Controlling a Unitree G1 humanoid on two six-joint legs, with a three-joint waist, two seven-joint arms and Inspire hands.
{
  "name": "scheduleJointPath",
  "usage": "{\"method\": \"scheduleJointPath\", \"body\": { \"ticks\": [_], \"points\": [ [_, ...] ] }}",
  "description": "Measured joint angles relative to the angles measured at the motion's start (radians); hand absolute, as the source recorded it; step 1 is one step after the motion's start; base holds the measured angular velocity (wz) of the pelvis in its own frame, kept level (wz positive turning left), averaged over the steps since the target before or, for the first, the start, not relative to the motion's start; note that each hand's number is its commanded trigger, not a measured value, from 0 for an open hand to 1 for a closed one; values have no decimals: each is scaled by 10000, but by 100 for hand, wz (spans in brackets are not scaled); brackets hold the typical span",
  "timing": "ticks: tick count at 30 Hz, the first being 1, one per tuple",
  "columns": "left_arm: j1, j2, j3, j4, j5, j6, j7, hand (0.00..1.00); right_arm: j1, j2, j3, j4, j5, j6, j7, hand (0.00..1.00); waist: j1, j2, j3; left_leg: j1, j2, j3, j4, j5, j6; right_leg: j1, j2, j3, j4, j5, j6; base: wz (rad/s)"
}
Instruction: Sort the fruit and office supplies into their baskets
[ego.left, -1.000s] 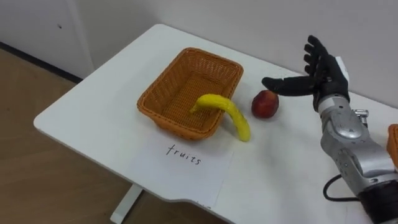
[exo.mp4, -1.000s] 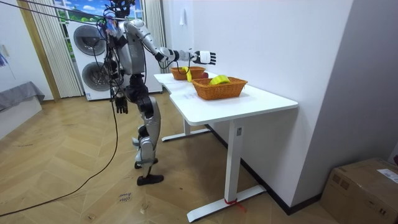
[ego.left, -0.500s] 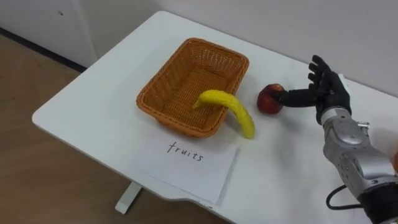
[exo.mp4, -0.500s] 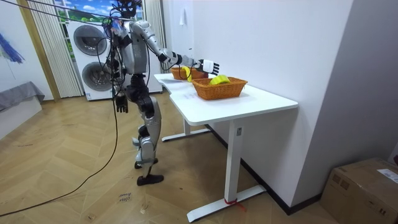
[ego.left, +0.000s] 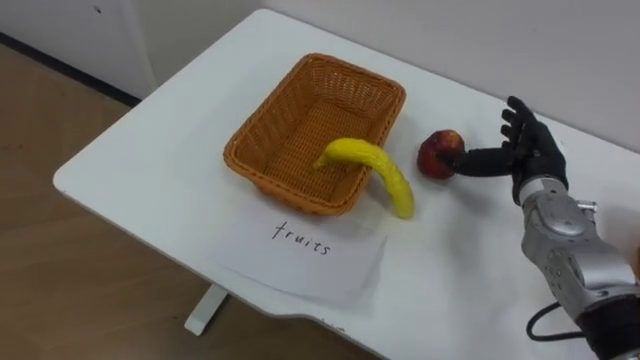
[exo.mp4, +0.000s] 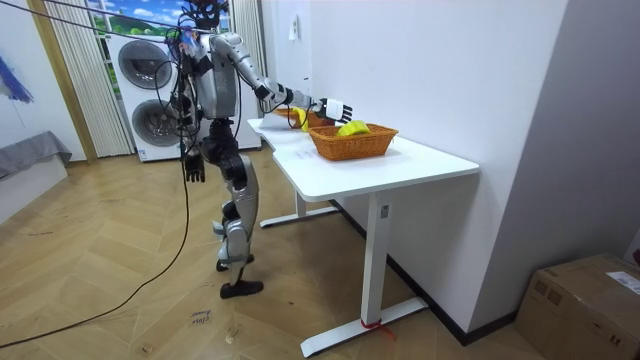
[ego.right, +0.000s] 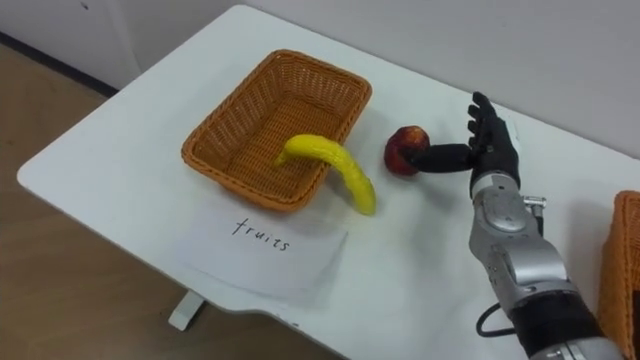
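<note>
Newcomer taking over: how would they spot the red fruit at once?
On the white table, find the wicker basket. Right of it, past the banana draped over its rim, sits the apple: round and red, with the right hand touching it.

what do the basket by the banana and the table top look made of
Basket: woven wicker or rattan, judging by its plaited orange-brown strands; matt finish. Table top: smooth white surface with no visible grain, probably laminate or painted board; the look leaves it open.
</note>
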Motion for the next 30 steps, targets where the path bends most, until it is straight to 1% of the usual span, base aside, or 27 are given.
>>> {"method": "scheduleJointPath", "body": {
  "ticks": [4, 7, 13, 15, 18, 21, 24, 30],
  "points": [
    [-8, -2, -6, 34, -5, -29, 12, 0, -8, 0, 8, 174, -9, -2, 1, 0, 10, -8, 1, -85, 16, -1, -25, 2, -3, -113, 6, -20, 27, 1, -1, 0],
    [-10, -1, -5, 60, -11, -78, 51, 0, -9, 0, 8, 447, -40, -2, 0, 0, 2, 13, 14, -123, 14, -1, -26, 2, -3, -131, 0, -60, 26, 1, -1, 0],
    [-61, -39, -12, 73, -15, -166, 224, 0, -9, 0, 8, 458, -137, -13, 0, 0, -20, 68, 52, -149, 17, -2, -16, 2, -3, -140, -1, -87, 25, 1, -1, 0],
    [-84, -38, -33, 91, -15, -169, 230, 0, -10, 1, 9, 458, -146, -22, -1, 0, -21, 69, 54, -150, 18, -2, -17, 3, -4, -144, -2, -86, 32, 1, -1, 0],
    [-241, -31, -290, 234, -12, -168, 235, 0, -12, 11, 9, 465, -186, -25, 0, 0, -15, 70, 55, -151, 18, -1, -22, 8, 0, -155, -7, -78, 51, 1, -1, 0],
    [-466, -31, -432, 468, -20, -195, 230, 0, -82, 92, 18, 750, -208, -101, 1, 0, -15, 60, 58, -155, 19, 1, -19, 9, 1, -152, -7, -74, 52, 1, -1, 0],
    [-526, -27, -597, 479, -17, -212, 211, 0, -90, 199, 23, 902, -213, -101, 7, 0, -20, 58, 59, -162, 19, 5, -19, 9, 1, -159, -8, -80, 52, 1, -1, 0],
    [-540, -24, -587, 505, -11, -218, 113, 0, -229, 244, 102, 1059, -877, -102, 25, 0, 6, 26, 51, -198, 25, 0, -17, 12, -2, -220, -7, -88, 106, 1, -1, 0]
  ]
}}
